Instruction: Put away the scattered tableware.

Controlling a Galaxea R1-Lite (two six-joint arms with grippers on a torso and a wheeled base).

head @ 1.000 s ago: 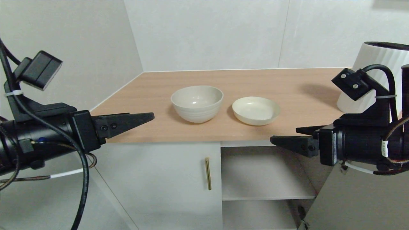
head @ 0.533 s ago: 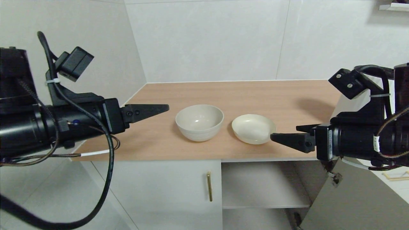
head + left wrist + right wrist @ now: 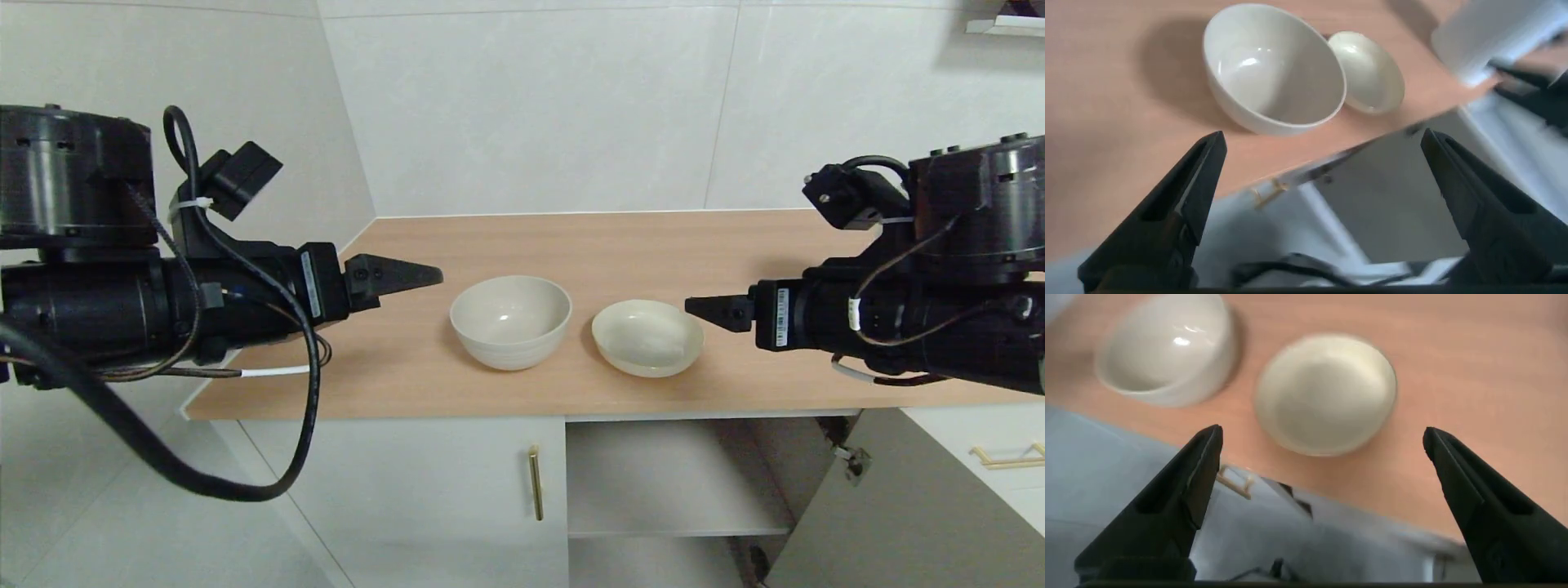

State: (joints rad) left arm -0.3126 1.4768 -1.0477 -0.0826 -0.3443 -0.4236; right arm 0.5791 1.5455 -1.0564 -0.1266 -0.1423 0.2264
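Note:
A deep pale bowl [image 3: 510, 321] and a shallow cream dish [image 3: 647, 336] stand side by side on the wooden counter [image 3: 653, 245], near its front edge. My left gripper [image 3: 408, 273] hovers just left of the bowl at rim height and points at it. In the left wrist view the left gripper [image 3: 1323, 137] is open, with the bowl [image 3: 1274, 69] and dish [image 3: 1372, 69] beyond its fingers. My right gripper [image 3: 702, 306] hangs just right of the dish. The right wrist view shows the right gripper [image 3: 1320, 433] open over the dish [image 3: 1327, 392], with the bowl [image 3: 1167, 347] beside it.
Below the counter, a closed white cabinet door with a gold handle [image 3: 532, 482] sits beside an open compartment with a bare shelf [image 3: 669, 490]. That compartment's door [image 3: 857, 506] swings out at the right. A white ribbed vessel [image 3: 1486, 33] stands on the counter beyond the dish.
The whole head view has shifted, so the camera moved. Both arms have moved inward over the counter, and the right gripper has come closer to the dish.

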